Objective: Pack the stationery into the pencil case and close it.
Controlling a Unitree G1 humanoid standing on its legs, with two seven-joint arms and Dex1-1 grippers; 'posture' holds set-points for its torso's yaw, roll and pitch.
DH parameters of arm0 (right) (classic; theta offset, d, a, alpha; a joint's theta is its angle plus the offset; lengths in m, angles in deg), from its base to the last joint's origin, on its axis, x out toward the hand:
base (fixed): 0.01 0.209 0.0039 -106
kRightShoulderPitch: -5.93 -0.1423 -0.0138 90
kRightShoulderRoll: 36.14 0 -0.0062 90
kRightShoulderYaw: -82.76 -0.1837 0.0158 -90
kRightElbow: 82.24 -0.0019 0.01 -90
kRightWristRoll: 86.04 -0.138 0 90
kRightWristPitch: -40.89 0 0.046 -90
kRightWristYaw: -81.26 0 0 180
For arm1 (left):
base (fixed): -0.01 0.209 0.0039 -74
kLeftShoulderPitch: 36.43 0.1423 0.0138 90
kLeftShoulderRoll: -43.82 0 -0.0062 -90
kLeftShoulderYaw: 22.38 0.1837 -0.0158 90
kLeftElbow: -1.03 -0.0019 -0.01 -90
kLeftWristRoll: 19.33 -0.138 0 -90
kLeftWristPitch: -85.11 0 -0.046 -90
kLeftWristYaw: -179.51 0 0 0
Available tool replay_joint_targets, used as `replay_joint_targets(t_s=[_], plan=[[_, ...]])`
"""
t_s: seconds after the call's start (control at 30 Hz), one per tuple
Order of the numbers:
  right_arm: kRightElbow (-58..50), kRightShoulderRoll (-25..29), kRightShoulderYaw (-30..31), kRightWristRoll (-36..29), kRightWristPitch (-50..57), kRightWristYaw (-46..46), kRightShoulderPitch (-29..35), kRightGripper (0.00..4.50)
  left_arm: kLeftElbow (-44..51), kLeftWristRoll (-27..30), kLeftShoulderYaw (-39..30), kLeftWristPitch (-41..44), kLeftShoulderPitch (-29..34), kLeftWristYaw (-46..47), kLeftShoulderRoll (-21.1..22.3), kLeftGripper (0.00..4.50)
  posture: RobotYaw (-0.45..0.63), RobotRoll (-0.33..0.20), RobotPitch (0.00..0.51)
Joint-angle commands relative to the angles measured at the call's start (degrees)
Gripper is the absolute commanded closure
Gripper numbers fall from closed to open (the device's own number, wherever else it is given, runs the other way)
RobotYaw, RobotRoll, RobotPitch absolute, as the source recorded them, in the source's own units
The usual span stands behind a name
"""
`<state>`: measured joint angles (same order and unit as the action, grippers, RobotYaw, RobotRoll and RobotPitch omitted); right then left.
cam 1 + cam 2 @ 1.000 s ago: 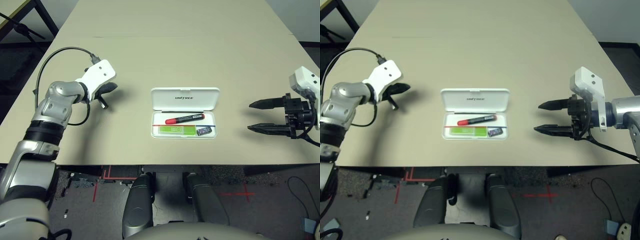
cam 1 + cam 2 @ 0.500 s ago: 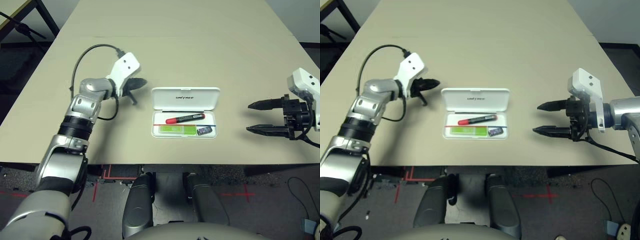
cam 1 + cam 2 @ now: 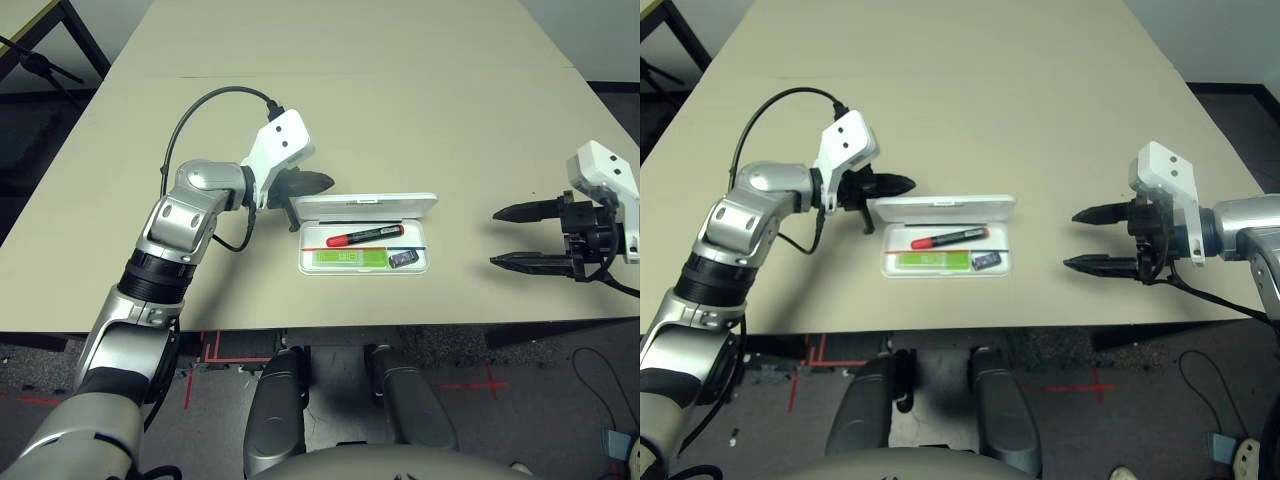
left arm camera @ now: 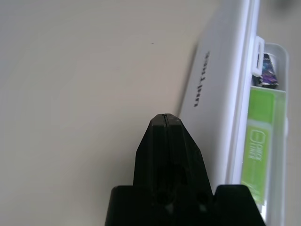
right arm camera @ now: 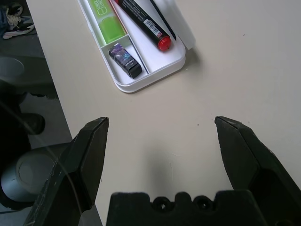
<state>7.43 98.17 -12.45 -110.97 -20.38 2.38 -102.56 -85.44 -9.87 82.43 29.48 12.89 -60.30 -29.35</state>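
White lid [image 3: 368, 205] runs crosswise, half raised; our left gripper [image 3: 318, 183], fingers pressed together, sits behind its left end, the right gripper [image 3: 512, 237] wide, well apart.

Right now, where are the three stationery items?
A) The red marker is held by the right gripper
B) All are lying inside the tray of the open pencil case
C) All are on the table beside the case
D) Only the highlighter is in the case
B: the red marker, green highlighter and small dark block all lie in the tray of the pencil case.
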Motion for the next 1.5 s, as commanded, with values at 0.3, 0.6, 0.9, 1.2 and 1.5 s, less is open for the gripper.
replay_joint_targets(t_s=[0.3, 0.6, 0.9, 1.2, 1.5], plan=[[1.09, -0.52, 1.40, 1.35, -1.84, -0.34, -0.08, 0.00, 1.73, -1.10, 7.06, -0.04, 3.06, -3.06, 0.17, 4.46, -0.02, 0.000, 0.175], [2.00, -0.51, 2.16, 2.25, -2.97, -0.94, -0.44, 0.00, 0.94, -1.92, 8.81, -1.40, 3.76, -3.28, -0.03, 4.46, -0.02, 0.000, 0.177], [2.53, -0.83, 3.28, 2.88, -3.92, -1.02, -0.87, 0.00, -0.04, -4.40, 10.84, -2.40, 5.17, -3.52, 0.88, 4.46, -0.01, 0.000, 0.182], [2.75, -1.25, 3.83, 3.57, -4.59, -1.04, -0.78, 0.00, -1.46, -6.07, 12.52, -2.92, 6.96, -4.15, 1.77, 4.46, -0.02, 0.000, 0.187], [4.09, -6.68, 1.60, 2.20, -7.34, 2.38, -3.08, 0.00, 3.31, 2.96, 1.25, 0.25, 9.37, -0.01, -2.69, 4.46, -0.02, 0.000, 0.191]])
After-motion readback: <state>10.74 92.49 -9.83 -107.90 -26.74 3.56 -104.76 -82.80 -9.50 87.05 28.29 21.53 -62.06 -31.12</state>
